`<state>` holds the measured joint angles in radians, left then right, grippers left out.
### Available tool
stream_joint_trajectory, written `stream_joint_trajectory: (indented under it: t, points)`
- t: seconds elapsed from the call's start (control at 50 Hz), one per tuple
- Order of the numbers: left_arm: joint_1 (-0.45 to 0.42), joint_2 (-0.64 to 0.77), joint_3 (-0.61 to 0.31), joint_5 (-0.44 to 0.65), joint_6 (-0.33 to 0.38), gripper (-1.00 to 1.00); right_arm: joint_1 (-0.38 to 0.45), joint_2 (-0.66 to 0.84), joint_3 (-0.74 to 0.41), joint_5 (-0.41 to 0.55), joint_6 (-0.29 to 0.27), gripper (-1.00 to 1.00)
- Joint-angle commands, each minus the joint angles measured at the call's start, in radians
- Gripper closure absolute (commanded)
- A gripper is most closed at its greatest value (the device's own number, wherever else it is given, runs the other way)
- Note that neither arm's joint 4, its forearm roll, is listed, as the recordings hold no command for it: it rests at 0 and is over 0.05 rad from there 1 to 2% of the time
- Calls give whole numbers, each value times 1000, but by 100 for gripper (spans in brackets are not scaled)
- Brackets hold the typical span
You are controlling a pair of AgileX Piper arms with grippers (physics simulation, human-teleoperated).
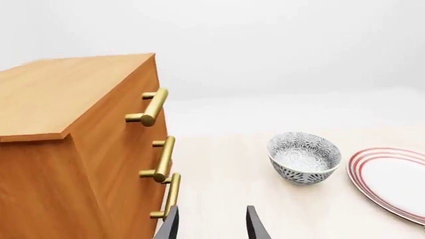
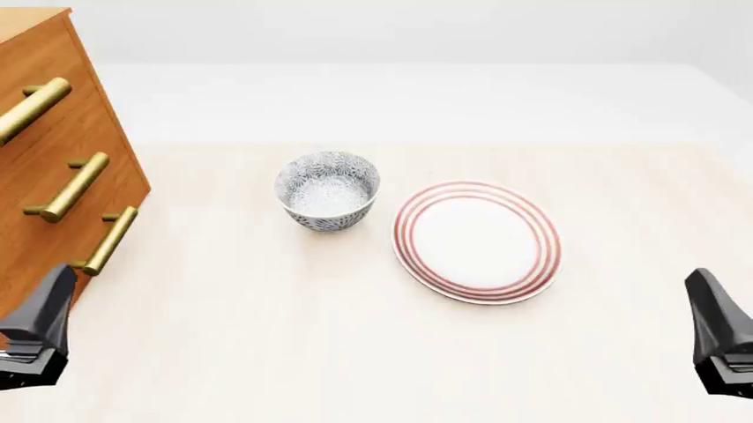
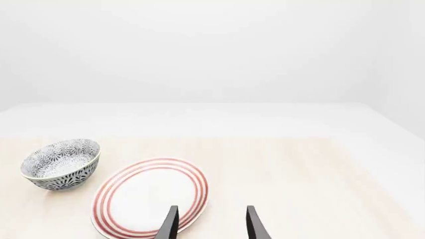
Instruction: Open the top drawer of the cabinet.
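**Both arms idle, top drawer shut**

Left wrist view: the cabinet (image 1: 79, 149), an orange-brown wooden chest, filled the frame's left. Its top drawer (image 1: 116, 107) sat flush, fronted by a smooth brass bar handle (image 1: 152, 107) on two posts. The left gripper (image 1: 211, 223) held nothing, fingers parted, near the lowest handle. The rigid handle probably offers the only hold; being polished, it may slip, and the drawer should slide stiffly.

Front view: the cabinet stood at far left; a patterned ceramic bowl (image 2: 328, 189) and red-ringed plate (image 2: 477, 241) lay on the pale table (image 2: 235, 352).

Right wrist view: the right gripper (image 3: 211, 223) hung spread and empty to the right of the plate.
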<state>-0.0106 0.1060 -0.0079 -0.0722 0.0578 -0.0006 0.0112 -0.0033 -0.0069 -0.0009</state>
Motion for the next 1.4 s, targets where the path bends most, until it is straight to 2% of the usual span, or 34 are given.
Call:
stream_joint_trajectory:
  t: [0.02, 0.06, 0.12, 0.2, 0.36, 0.44, 0.7, 0.86, 1.14, 1.2, 1.22, 1.32, 1.34, 1.4]
  points:
    - [-35, 104, -23, -63, 99, -100, 0, 3, 0, -4, 1, -100]
    - [-18, 112, -35, -55, 131, -100, 0, 3, 1, -4, 1, -100]
    - [-7, 19, -63, 33, 173, -100, 0, 3, 1, -3, 1, -100]
    - [1, -27, -108, 117, 229, -100, 0, 1, 0, -2, 1, -100]
    - [-2, -17, -145, 168, 367, -100, -1, -1, 0, 0, 1, -100]
    - [12, 34, -167, 165, 438, -100, -1, -1, 0, 1, 1, -100]
    - [42, 95, -236, 185, 578, -100, -1, -4, 0, 4, 1, -100]
    - [19, 198, -248, 102, 723, -100, -1, -4, 0, 3, 1, -100]
    - [-31, 340, -305, 11, 903, -100, -1, -2, 0, 2, 1, -100]
    - [-31, 358, -301, -5, 936, -100, -1, -2, 0, 2, 1, -100]
    - [-18, 379, -283, -34, 988, -100, -1, -2, 0, 2, 1, -100]
    - [-30, 429, -286, -68, 1037, -100, -1, -2, 0, 2, 1, -100]
    - [-24, 440, -278, -86, 1071, -100, -1, -3, 0, 3, 1, -100]
    - [-16, 470, -266, -119, 1111, -100, -1, -3, 0, 3, 2, -100]
